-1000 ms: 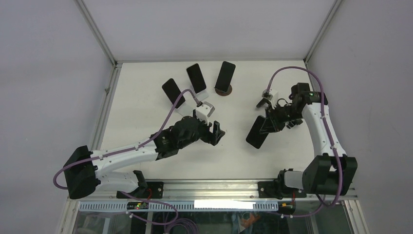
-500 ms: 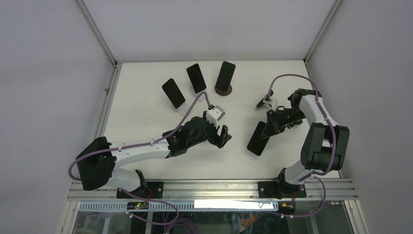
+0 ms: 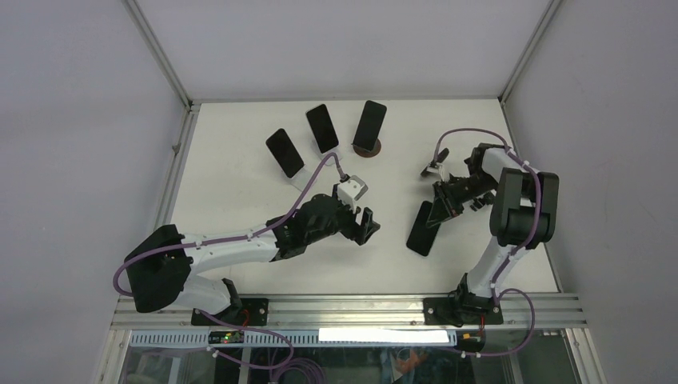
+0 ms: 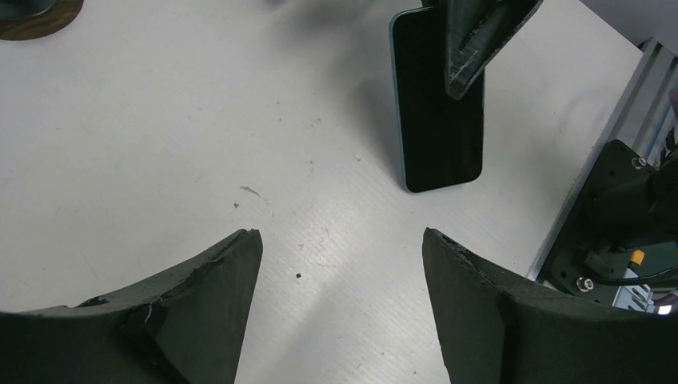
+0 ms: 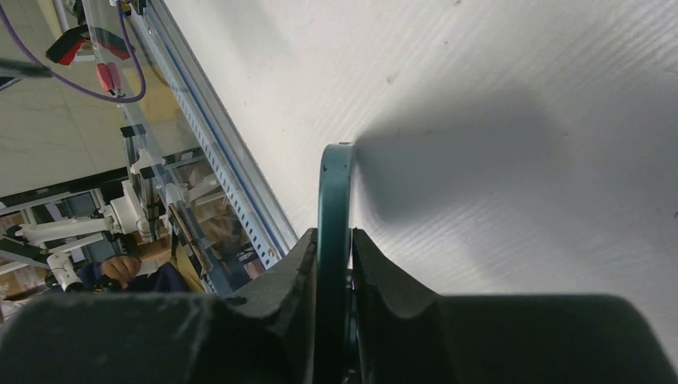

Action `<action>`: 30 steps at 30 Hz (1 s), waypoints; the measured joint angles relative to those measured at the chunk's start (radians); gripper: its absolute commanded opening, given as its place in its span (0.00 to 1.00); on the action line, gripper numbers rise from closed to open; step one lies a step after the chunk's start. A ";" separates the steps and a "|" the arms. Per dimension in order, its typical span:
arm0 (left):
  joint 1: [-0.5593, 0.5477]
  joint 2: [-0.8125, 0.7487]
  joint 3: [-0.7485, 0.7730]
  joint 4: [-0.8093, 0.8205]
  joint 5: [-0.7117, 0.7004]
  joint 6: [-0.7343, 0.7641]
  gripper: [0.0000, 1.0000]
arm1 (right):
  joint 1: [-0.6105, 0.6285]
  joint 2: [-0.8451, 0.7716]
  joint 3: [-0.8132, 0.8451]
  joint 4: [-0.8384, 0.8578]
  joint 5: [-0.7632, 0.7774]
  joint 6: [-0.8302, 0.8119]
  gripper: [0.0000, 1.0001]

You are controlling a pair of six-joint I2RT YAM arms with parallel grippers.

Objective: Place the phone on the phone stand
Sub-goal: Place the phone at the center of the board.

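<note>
top view: left gripper (image 3: 366, 226), jaws spread, nothing between them. right gripper (image 3: 437, 209) grasps the upper end of the phone (image 3: 422, 228); the contact itself is masked by the fingers. far beyond the left jaws lean three other phones (image 3: 322, 128); one phone stand (image 3: 369, 150) shows as a brown base, the other two are clear.

left wrist: phone (image 4: 440, 120) ahead-right of the open jaws, top hidden; stand (image 4: 32, 10) cropped.

right wrist: phone (image 5: 336, 184) edge-on, pinched between both pads, far tip on the table (image 5: 520, 96).
</note>
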 measured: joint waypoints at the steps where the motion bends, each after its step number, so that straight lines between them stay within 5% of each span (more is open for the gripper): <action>1: 0.000 0.000 0.000 0.002 0.003 0.000 0.75 | 0.000 0.016 0.007 0.003 0.002 0.002 0.28; 10: 0.000 -0.002 -0.016 0.020 0.013 -0.006 0.75 | 0.000 0.099 0.042 0.045 0.040 0.055 0.70; 30: 0.000 -0.222 -0.107 -0.036 -0.037 -0.003 0.75 | -0.036 -0.022 0.335 0.052 0.289 0.064 0.74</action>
